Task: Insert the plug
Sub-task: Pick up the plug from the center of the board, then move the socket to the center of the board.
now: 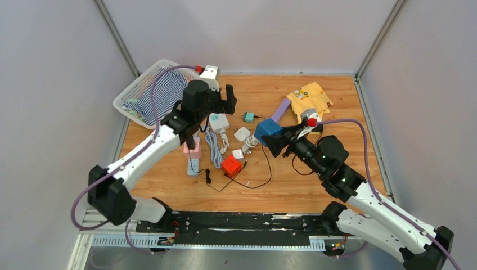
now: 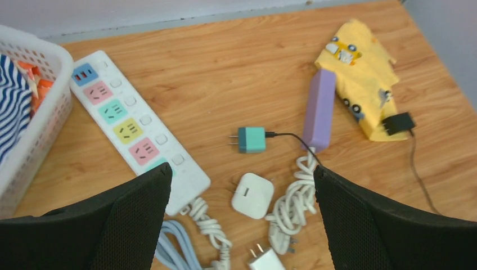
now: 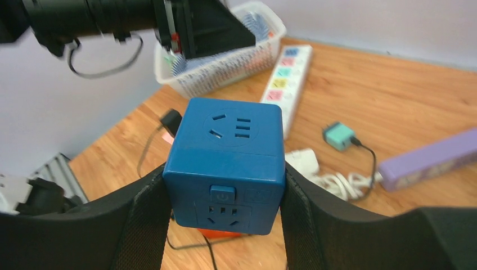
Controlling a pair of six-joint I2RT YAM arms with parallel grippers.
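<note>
My right gripper [image 3: 225,175] is shut on a blue cube socket [image 3: 225,160], its fingers pressing both sides and holding it above the table. The top view shows the cube [image 1: 268,130] near the table's middle. A teal plug [image 2: 251,139] with a black cord lies flat on the wood, prongs pointing left. Closer to me lie a white square charger [image 2: 253,194] and a small white plug [image 2: 264,260]. My left gripper [image 2: 242,171] hangs open and empty above them. Left of it lies a white power strip [image 2: 129,126] with coloured sockets.
A purple power strip [image 2: 319,109] rests against a yellow cloth [image 2: 360,73] at the back right, beside a black adapter [image 2: 397,124]. A white basket [image 1: 147,93] with striped cloth stands at the back left. A red cube [image 1: 230,166] and coiled white cords [image 2: 292,205] lie mid-table.
</note>
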